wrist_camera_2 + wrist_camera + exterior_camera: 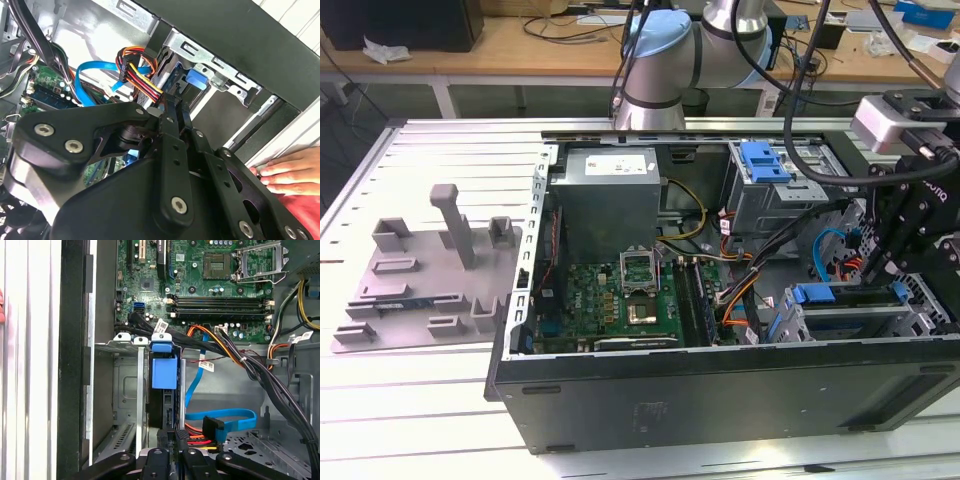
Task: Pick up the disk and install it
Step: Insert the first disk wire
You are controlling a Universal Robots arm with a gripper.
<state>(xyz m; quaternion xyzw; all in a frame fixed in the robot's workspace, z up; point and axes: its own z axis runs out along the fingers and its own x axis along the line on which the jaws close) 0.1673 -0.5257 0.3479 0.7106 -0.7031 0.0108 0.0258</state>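
The disk [163,407] stands on edge in a slot of the metal drive cage [125,390], at the lower corner of the open computer case. Its blue bracket [164,372] shows on the upper edge; the exterior view shows the bracket [815,293] inside the cage, and the second wrist view shows its blue tab [196,79]. My gripper [173,434] hangs right over the disk's cable-side end, fingers close together. In the exterior view the gripper [876,275] reaches down into the cage at the right. Whether the fingertips [172,102] pinch the disk's edge or only touch it is hidden.
Blue data cable [225,416] and a red-yellow-black power plug [142,82] lie next to the fingers. The motherboard [620,300] fills the case middle. A second blue bracket [765,160] sits on the upper cage. A person's hand [290,172] rests outside the case wall. A grey fixture [430,270] lies left.
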